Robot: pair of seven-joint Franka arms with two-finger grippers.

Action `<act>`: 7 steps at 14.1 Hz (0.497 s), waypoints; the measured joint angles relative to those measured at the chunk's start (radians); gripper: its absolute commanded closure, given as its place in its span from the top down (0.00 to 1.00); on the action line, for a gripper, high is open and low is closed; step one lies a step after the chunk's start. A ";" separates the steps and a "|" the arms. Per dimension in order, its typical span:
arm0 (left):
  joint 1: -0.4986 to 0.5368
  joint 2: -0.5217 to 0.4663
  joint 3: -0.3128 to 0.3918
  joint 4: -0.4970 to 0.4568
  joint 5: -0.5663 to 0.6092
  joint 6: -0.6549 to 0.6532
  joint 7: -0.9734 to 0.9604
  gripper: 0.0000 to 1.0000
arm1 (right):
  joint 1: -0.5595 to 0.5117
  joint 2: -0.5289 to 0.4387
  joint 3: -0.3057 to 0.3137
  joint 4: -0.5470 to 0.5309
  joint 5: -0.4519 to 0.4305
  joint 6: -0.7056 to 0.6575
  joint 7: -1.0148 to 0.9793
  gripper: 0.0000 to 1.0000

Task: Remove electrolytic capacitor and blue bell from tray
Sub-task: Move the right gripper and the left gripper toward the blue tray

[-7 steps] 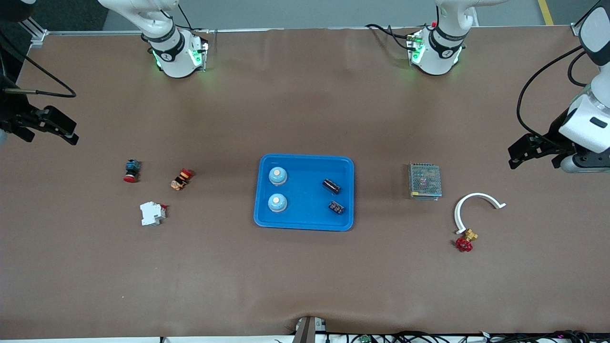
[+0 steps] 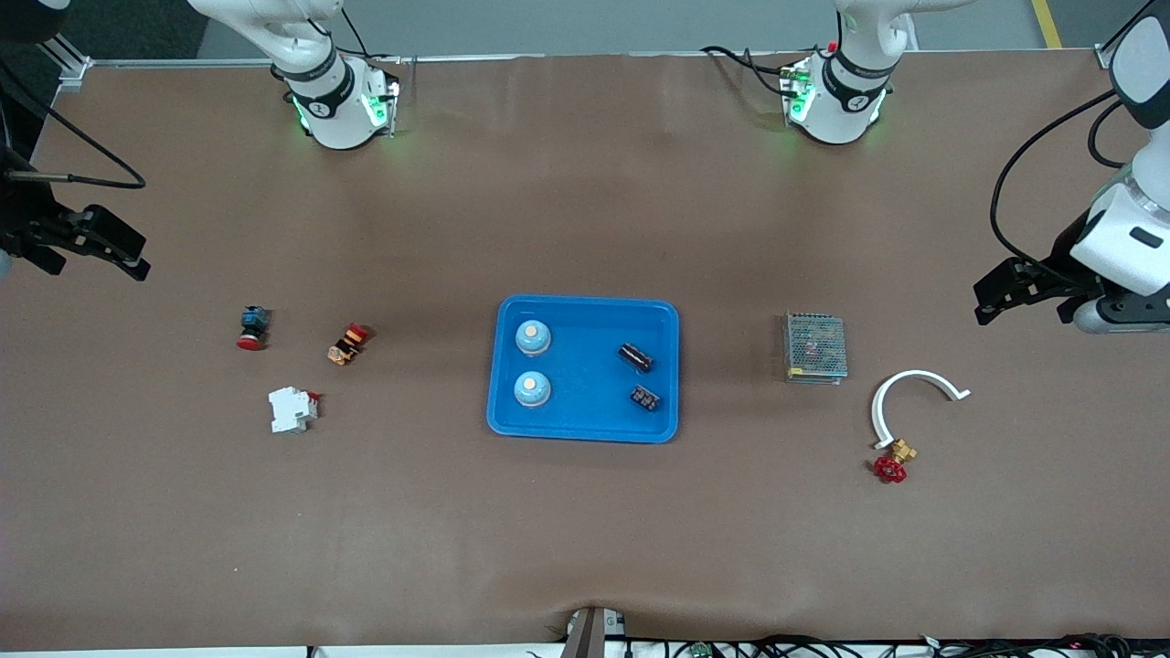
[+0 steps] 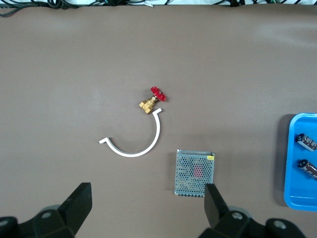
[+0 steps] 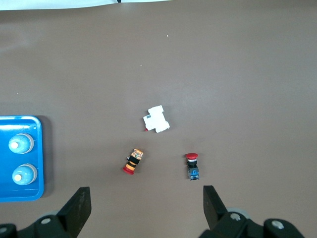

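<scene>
A blue tray [image 2: 585, 375] lies mid-table. In it stand two blue dome bells [image 2: 533, 337] [image 2: 532, 389] at the right arm's end, and two black capacitors [image 2: 636, 356] [image 2: 645, 397] lie at the left arm's end. My left gripper [image 2: 1024, 306] hangs open and empty over bare table at the left arm's end. Its wrist view shows the gripper [image 3: 147, 198], the capacitors [image 3: 307, 141] and the tray's edge [image 3: 292, 193]. My right gripper [image 2: 91, 260] hangs open and empty over the right arm's end; its wrist view shows the gripper [image 4: 146, 198] and the bells [image 4: 20, 144].
Toward the left arm's end lie a metal mesh box [image 2: 814, 347], a white curved piece [image 2: 891, 393] and a red-handled brass valve [image 2: 894, 461]. Toward the right arm's end lie a white breaker [image 2: 292, 408] and two red push buttons [image 2: 253, 327] [image 2: 348, 344].
Both grippers have drifted very slightly. Everything on the table lies as before.
</scene>
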State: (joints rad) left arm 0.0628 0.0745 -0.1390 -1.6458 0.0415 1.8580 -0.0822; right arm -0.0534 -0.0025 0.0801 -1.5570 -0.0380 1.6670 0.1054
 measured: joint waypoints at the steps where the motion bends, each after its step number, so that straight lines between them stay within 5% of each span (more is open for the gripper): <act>1: -0.002 0.013 0.000 0.000 0.000 0.000 0.000 1.00 | 0.000 0.000 0.000 0.000 0.000 0.000 0.000 1.00; 7: -0.031 0.155 -0.003 0.031 0.000 0.015 -0.094 1.00 | 0.001 0.018 0.002 -0.070 0.001 0.071 0.006 1.00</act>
State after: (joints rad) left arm 0.0314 0.2298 -0.1420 -1.6147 0.0414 1.8725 -0.1765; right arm -0.0521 0.0150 0.0816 -1.6270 -0.0371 1.7377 0.1116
